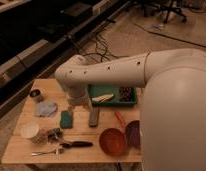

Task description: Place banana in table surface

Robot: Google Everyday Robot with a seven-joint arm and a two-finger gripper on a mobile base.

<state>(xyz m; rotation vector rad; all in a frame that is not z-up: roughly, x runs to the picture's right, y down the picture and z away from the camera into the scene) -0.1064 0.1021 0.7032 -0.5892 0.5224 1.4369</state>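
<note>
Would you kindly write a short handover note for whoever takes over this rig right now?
Gripper: hangs well above the table surface, between the green sponge and the dark grey block, just left of the green tray. It is not at the banana.
Banana: lies in the left part of the green tray, beside a dark item.
Done: nothing that shows; the banana is not yet on the wood.
Left: reach into the tray, grasp the banana, lift it out and set it on bare tabletop, probably at the front left.
</note>
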